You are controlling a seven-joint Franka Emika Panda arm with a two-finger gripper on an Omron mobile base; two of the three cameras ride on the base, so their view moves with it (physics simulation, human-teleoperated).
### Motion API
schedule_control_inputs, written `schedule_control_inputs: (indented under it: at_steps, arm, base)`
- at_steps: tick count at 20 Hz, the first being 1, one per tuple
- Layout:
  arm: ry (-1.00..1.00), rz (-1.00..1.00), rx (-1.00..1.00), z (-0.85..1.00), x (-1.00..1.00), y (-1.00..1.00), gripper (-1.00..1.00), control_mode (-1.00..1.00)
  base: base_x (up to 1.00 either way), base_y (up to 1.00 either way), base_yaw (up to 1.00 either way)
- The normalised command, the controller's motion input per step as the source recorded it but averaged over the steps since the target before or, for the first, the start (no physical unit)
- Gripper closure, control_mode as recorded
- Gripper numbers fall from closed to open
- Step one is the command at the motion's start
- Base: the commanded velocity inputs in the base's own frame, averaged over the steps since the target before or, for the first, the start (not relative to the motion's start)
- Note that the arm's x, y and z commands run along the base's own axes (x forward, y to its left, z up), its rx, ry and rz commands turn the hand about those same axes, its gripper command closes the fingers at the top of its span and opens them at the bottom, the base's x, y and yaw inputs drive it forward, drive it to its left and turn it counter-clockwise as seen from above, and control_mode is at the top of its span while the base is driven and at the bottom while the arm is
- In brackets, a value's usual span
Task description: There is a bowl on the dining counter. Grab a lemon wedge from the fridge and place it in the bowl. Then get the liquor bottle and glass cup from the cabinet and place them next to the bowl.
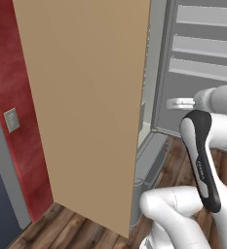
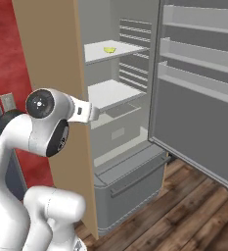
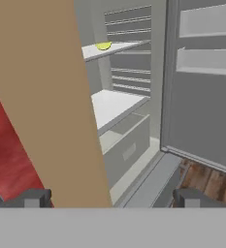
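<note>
On the upper white shelf (image 2: 113, 50) inside the open fridge (image 2: 135, 98) lies the lemon wedge (image 2: 109, 49), well apart from the claw (image 3: 112, 197), whose jaws stand wide and empty. Tiny, light, probably slippery (pinch across its flat faces, gently).

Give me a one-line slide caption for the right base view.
Fridge door open, lemon wedge on an upper shelf, arm reaching toward it beside a tan panel.
</note>
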Motion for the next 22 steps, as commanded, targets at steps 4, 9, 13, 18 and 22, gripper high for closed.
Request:
schedule_control_inputs:
  at_steps: [4,9,13,18,22]
  arm:
    - [0.0,0.06,-0.02,-0.03,-0.13,0.22,-1.0,-1.0]
    - [0.06,0.06,-0.1,-0.03,0.02,0.46,-1.0,-1.0]
    - [0.12,0.0,-0.06,-0.01,0.13,0.43,-1.0,-1.0]
    - [0.06,0.0,-0.02,-0.07,0.02,0.1,-1.0,-1.0]
    - [0.0,0.0,0.0,-0.02,0.0,0.0,-1.0,1.0]
  base:
    - [0.0,0.0,0.0]
    - [0.0,0.0,0.0]
    - [0.0,0.0,0.0]
    - [0.0,0.0,0.0]
    - [0.0,-0.02,0.03]
